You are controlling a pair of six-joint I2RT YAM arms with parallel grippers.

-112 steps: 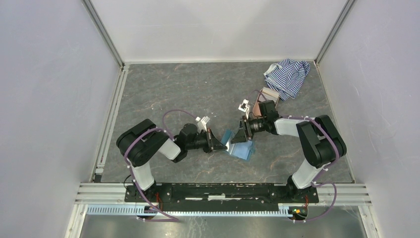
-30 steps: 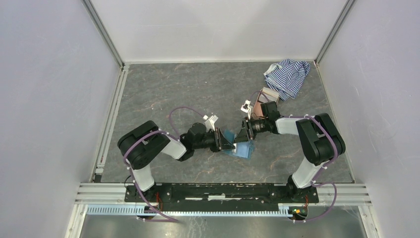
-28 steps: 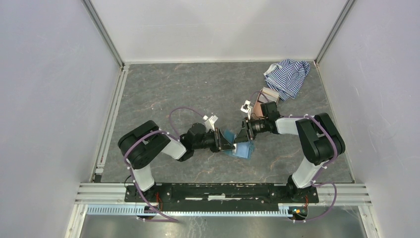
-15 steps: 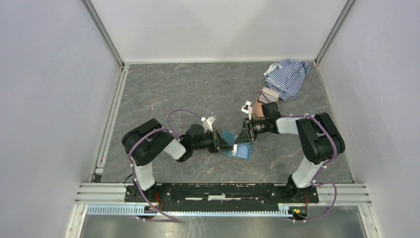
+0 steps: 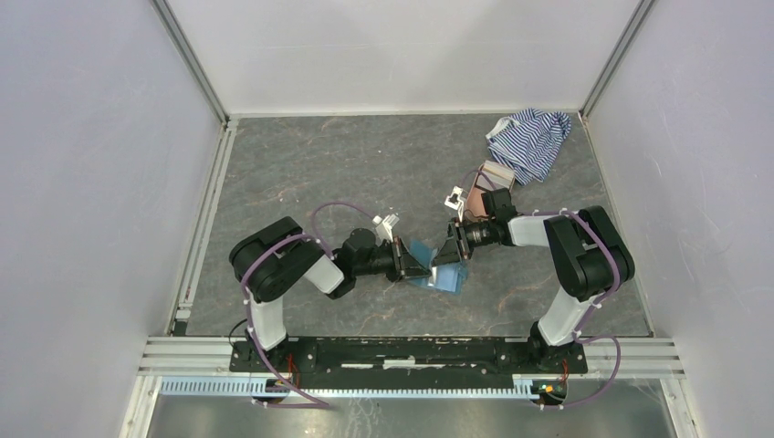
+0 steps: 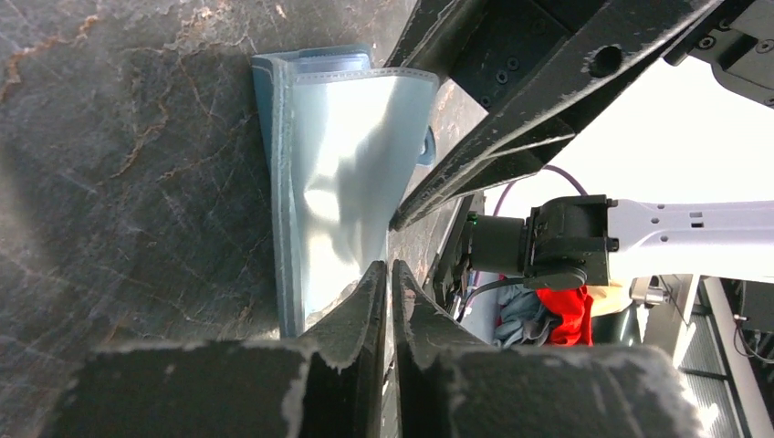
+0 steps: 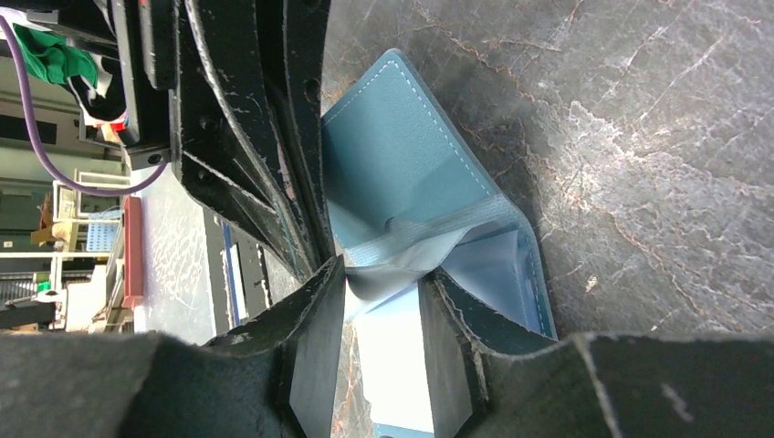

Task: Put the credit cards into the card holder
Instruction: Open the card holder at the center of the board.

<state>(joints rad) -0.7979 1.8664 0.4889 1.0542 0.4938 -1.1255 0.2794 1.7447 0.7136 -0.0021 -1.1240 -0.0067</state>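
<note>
- Centrally on the grey marbled table [image 5: 319,173] lay the small teal-blue folding card holder [image 5: 447,277], opened, with both arms converged on it; the blue-and-white striped cloth [image 5: 529,141] sat well apart at 1 o'clock.
- Seen from above, the card holder lay at 3 o'clock from the black two-finger left gripper [image 5: 416,267] and at 6 o'clock from the black two-finger right gripper [image 5: 447,256]; both were touching or just beside it, neither clearly nearer.
- From the left wrist, the pale inner leaf of the card holder [image 6: 338,173] lay at 11 o'clock from the left gripper [image 6: 390,267], its long edge running 12 to 6.
- The left jaws were drawn to a thin slit; whether anything thin lay between them could not be told.
- The right gripper [image 7: 383,283] stood part open, its jaws clamped on a fold of the holder's pale lining [image 7: 402,246], seemingly holding the pocket spread.
- No credit cards could be made out in any view.
- Judged next: the pocket mouth must face the left fingertips, since any insertion would run along that 12-to-6 edge.
- Compared with the earliest top view, the left arm had advanced toward 3 o'clock, closer to the holder, which kept roughly its place.
</note>
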